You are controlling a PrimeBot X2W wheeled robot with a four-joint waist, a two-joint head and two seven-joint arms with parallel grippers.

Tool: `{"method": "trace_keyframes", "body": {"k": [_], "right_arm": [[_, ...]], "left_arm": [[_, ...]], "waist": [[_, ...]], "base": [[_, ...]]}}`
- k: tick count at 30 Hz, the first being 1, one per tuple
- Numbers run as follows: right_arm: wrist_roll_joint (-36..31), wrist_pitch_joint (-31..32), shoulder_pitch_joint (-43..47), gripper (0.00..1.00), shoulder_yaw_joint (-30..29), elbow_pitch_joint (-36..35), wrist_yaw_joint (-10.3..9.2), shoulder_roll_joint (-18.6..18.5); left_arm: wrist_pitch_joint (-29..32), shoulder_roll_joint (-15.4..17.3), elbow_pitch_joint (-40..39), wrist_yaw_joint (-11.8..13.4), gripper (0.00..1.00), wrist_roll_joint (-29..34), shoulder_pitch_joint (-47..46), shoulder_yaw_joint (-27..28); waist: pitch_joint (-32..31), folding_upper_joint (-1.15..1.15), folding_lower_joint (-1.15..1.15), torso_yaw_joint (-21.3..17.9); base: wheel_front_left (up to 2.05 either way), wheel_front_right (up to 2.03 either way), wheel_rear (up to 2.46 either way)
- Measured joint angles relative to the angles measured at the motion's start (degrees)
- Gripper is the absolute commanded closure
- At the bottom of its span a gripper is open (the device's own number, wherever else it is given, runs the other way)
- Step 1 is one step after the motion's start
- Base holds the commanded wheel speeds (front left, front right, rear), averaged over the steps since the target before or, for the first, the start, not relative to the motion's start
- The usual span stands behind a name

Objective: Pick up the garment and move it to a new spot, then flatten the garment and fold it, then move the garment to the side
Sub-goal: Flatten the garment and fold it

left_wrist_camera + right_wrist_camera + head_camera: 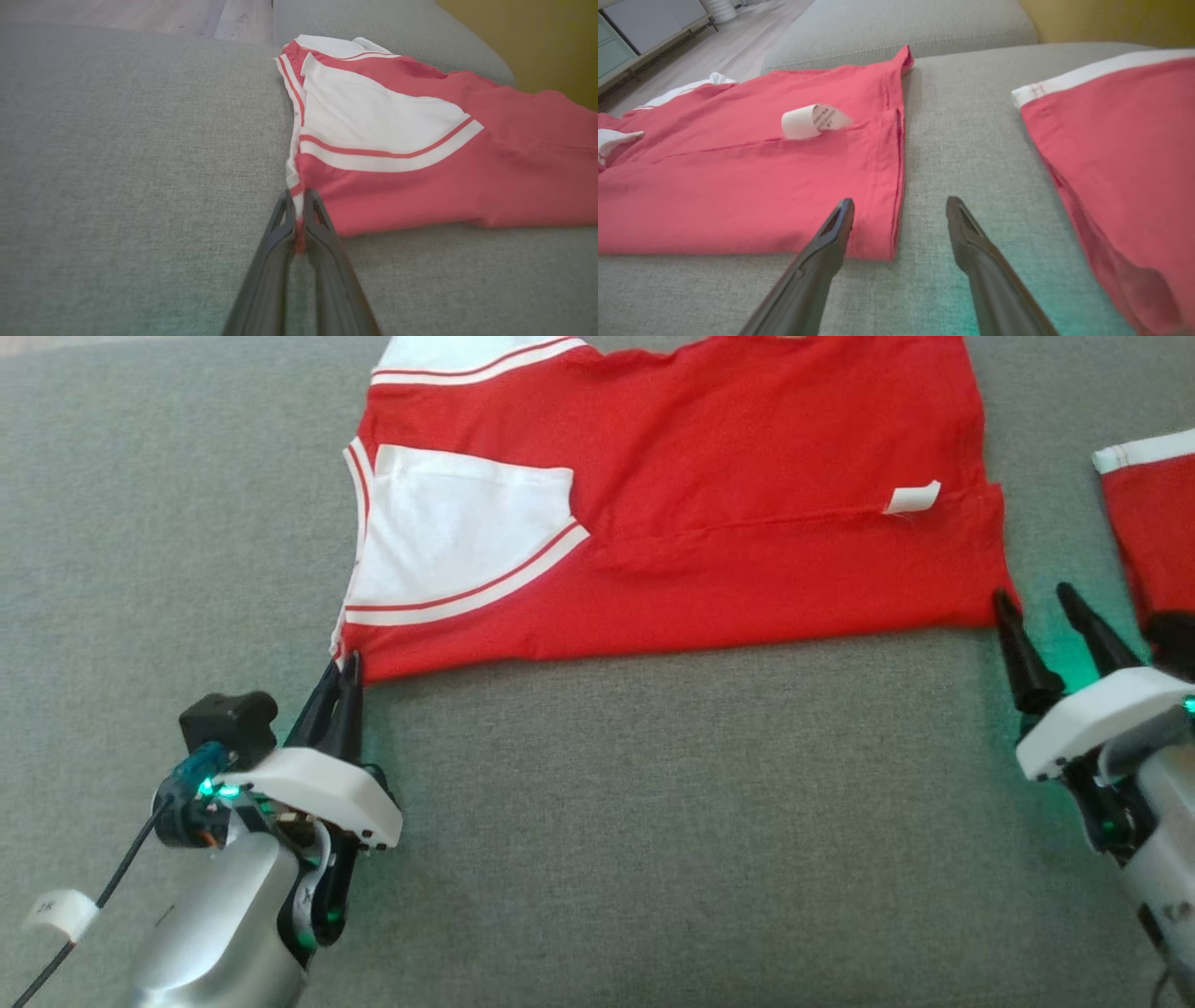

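Note:
A red garment [728,532] with white panels and stripes lies partly folded on the grey cushion. My left gripper [342,670] is shut on its near left corner; in the left wrist view red cloth [402,186] is pinched between the fingers [280,224]. My right gripper [1033,601] stands open at the near right corner, its left finger at the hem and its right finger on bare cushion. The right wrist view shows that corner [878,233] between the open fingers [840,219], with a white care label [815,120] on the garment [738,186].
A second red piece with a white band [1153,523] lies at the right edge, close to my right gripper; it is also in the right wrist view [1125,154]. Grey cushion [653,821] spreads in front. Wooden floor [140,16] lies beyond the cushion's far edge.

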Motion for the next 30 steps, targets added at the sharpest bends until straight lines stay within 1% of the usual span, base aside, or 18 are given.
{"method": "trace_keyframes", "body": {"k": [3, 4, 5, 7, 8, 9, 14, 18, 23, 30], "right_arm": [[0.14, 1.58, -1.53, 0.00, 0.63, 2.20, 0.00, 1.31], [0.68, 2.60, -1.97, 0.02, 0.94, 2.63, 0.00, 1.70], [1.49, 3.98, -2.37, 0.16, 1.31, 3.21, 0.00, 2.08], [2.93, 6.33, -2.83, 0.62, 1.86, 3.94, -0.01, 2.44], [3.43, 7.22, -3.10, 0.73, 1.92, 4.27, 0.00, 2.37], [3.74, 8.03, -3.44, 1.00, 2.07, 4.55, 0.00, 2.19], [5.90, 10.03, -3.73, 1.00, 2.71, 4.87, 0.00, 1.99], [7.22, 10.22, -2.74, 1.00, 3.97, 3.92, 0.00, 0.70], [9.69, 10.11, 2.44, 1.00, 4.98, 0.45, 0.00, -2.40], [11.58, 9.12, 11.97, 1.00, 4.38, -5.63, 0.00, -7.20]], "left_arm": [[0.00, 0.00, -0.41, -0.10, 1.00, 0.01, -0.01, -0.26], [0.00, -0.01, -0.58, -0.10, 1.00, 0.01, -0.01, -0.40], [0.00, -0.01, -0.73, -0.10, 1.00, 0.01, -0.01, -0.55], [0.00, -0.01, -0.97, -0.10, 1.00, 0.08, -0.01, -0.87], [0.00, 0.00, -1.11, -0.10, 1.00, 0.09, -0.01, -1.04], [0.00, 0.00, -1.30, -0.10, 1.00, 0.09, -0.01, -1.19], [0.00, 0.00, -1.55, -0.13, 1.00, 0.08, 0.03, -1.44], [0.00, 0.03, -2.12, -0.13, 1.00, 0.07, 1.65, -1.66], [0.01, 0.51, -5.00, 0.43, 1.00, -0.05, 6.23, -2.25], [0.24, 1.96, -11.36, 2.64, 1.00, -1.41, 15.17, -3.57]], "waist": [[-0.05, 0.00, 0.00, 0.49], [-0.03, 0.00, 0.01, 0.66], [-0.03, 0.00, 0.01, 0.83], [-0.05, 0.00, 0.00, 1.15], [-0.12, 0.00, 0.00, 1.27], [-0.21, 0.00, 0.00, 1.38], [-1.15, 0.00, 0.00, 1.66], [-2.76, 0.00, 0.01, 1.77], [-5.32, 0.00, 0.00, 1.82], [-8.37, 0.00, 0.00, 1.93]], "base": [[0.00, 0.00, 0.00], [0.00, 0.00, 0.00], [0.00, 0.00, 0.00], [0.00, 0.00, 0.00], [0.00, 0.00, 0.00], [0.00, 0.00, 0.00], [0.00, 0.00, 0.00], [0.00, 0.00, 0.00], [0.00, 0.00, 0.00], [0.00, 0.00, 0.00]]}}
